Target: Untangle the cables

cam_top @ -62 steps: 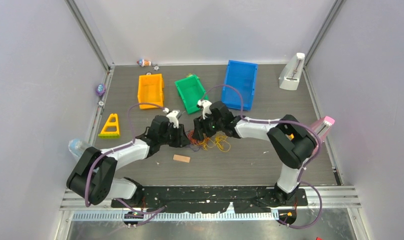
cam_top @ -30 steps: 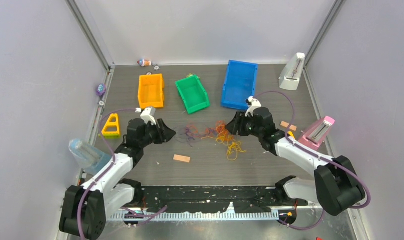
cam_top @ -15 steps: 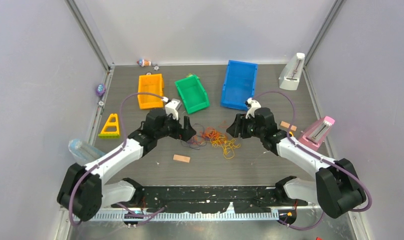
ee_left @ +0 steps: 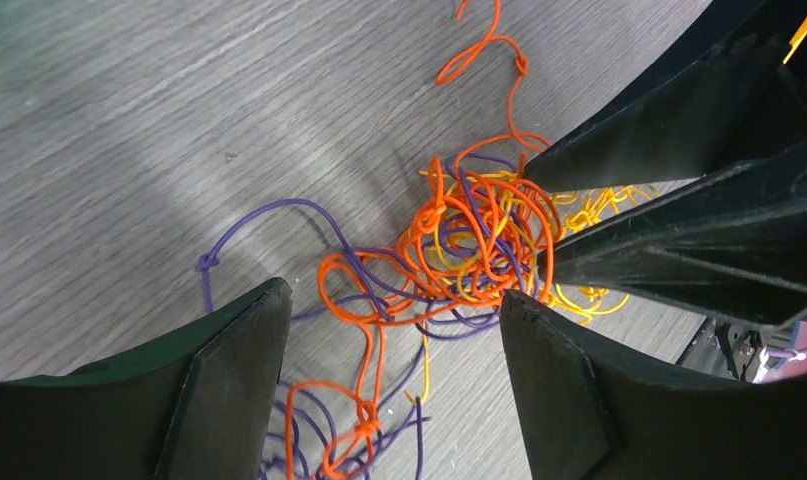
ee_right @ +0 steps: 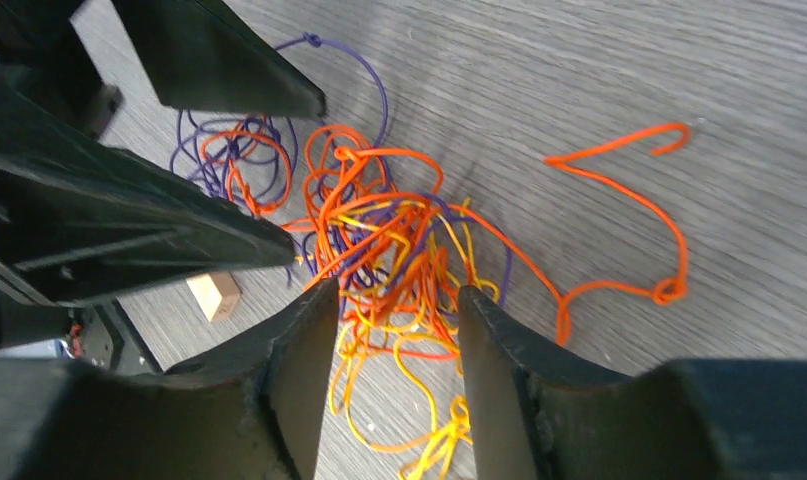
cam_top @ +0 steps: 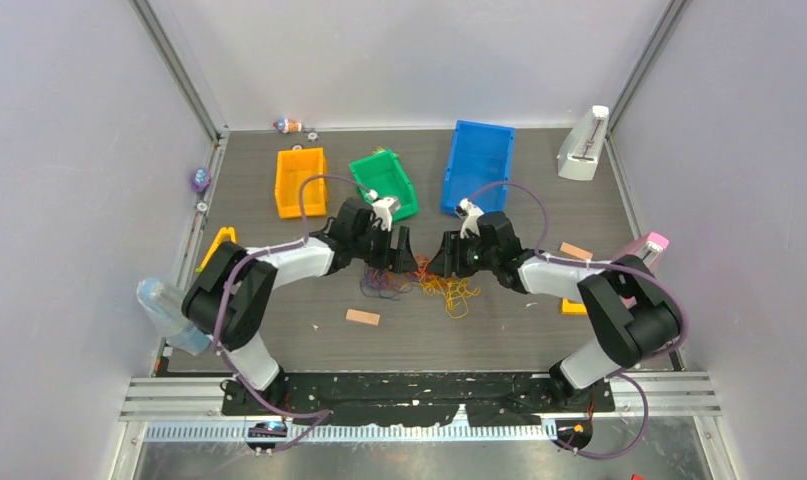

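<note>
The cables lie as one loose tangle on the bare table, at the middle of the overhead frame, below the green bin and up and to the right of a small wooden block. The heap runs roughly left to right: purple loops at its left end, a dense orange knot in the middle, yellow strands spilling to the lower right.

Both arms point inward at it from opposite sides. The left claw has its fingers wide apart and clamps nothing. In its wrist view the orange knot sits ahead of the gap and toward the frame's right-hand finger, with purple loops and a knotted orange strand between the two fingers. The right claw has its fingers apart too, though less widely. In its wrist view orange and yellow strands pass through the gap, but neither finger visibly pinches them.

The right claw looks nearer the knot's core, its fingers flanking the middle of the heap. The left claw is better placed for the purple end. A pull apart along the heap's left-to-right axis seems to be the likely next step, once each claw closes on its own colour.
</note>
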Robot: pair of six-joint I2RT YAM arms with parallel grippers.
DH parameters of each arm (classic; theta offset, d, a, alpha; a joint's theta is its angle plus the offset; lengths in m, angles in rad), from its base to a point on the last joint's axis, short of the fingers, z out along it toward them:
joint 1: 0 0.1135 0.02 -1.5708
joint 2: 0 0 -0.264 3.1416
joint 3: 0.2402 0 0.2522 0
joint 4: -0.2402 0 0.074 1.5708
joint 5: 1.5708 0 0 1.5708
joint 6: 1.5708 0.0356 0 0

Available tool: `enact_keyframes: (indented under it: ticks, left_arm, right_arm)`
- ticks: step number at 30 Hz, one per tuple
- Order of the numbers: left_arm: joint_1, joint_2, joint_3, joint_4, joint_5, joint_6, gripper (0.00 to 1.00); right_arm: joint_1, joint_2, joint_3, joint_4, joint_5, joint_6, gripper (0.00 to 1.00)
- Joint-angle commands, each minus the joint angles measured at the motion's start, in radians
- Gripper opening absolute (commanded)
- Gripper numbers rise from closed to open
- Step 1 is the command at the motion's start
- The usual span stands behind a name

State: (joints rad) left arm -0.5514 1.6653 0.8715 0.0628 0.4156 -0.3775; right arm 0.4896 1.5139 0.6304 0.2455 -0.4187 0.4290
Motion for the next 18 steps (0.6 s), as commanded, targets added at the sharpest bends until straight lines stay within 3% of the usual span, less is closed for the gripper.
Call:
enact_keyframes:
  ticks: [1, 4, 7, 10, 12, 18]
  left_arm:
    - [-0.005, 0.075, 0.044, 0.096, 0.082, -0.066, 0.73]
    - [-0.006, 0.124, 0.035, 0.165, 0.100, -0.104, 0.67]
    - [-0.011, 0.162, 0.025, 0.249, 0.137, -0.140, 0.56]
    - [-0.016, 0.188, 0.032, 0.276, 0.165, -0.152, 0.31]
    - [-0.016, 0.191, 0.023, 0.285, 0.179, -0.153, 0.02]
    - [0.091, 0.029, -0.116, 0.341, 0.149, -0.186, 0.00]
  right_arm:
    - [0.028, 0.074, 0.049, 0.107, 0.038, 0.048, 0.48]
    - [0.029, 0.117, 0.017, 0.162, 0.036, 0.075, 0.35]
    - [0.035, 0.143, 0.002, 0.210, 0.017, 0.098, 0.15]
    - [0.041, 0.155, 0.008, 0.208, 0.013, 0.098, 0.06]
    - [0.042, 0.140, 0.003, 0.196, 0.035, 0.094, 0.06]
    - [0.027, -0.033, -0.030, 0.040, 0.247, 0.065, 0.05]
